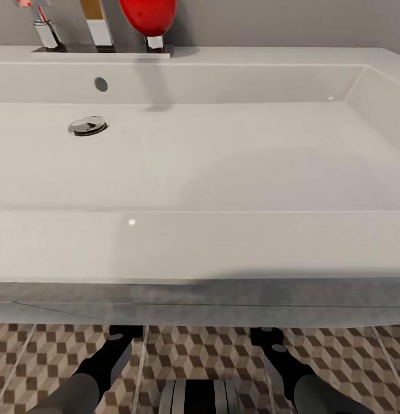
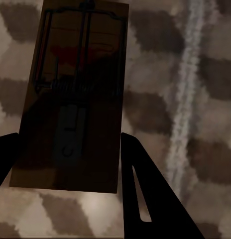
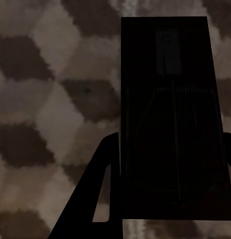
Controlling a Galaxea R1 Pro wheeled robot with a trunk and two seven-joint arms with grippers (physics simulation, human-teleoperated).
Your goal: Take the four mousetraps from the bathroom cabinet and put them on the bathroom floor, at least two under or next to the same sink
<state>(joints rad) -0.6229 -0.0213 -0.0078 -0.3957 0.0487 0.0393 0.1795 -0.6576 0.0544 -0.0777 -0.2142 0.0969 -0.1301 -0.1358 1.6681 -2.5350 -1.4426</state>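
In the left wrist view a tan wooden mousetrap (image 2: pixel 80 74) with dark wire and a red spot sits between the dark fingers of my left gripper (image 2: pixel 68 144), which is shut on it just above the cube-patterned bathroom floor (image 2: pixel 205 99). In the right wrist view a second mousetrap (image 3: pixel 168 74), deep in shadow, is held the same way by my right gripper (image 3: pixel 170 144) over the floor (image 3: pixel 46 99). In the head view both forearms (image 1: pixel 110 351) (image 1: pixel 274 351) reach under the front of the white sink (image 1: pixel 200 241), which hides the fingers of both hands. The cabinet is out of view.
The wide white basin has a chrome drain (image 1: pixel 88 125) and an overflow hole (image 1: pixel 101 84). A red object (image 1: pixel 147 14) and chrome fittings stand on its back ledge. Patterned floor tiles (image 1: pixel 205 351) show below the sink's grey underside (image 1: pixel 200 299), with my base (image 1: pixel 197 397) at the bottom.
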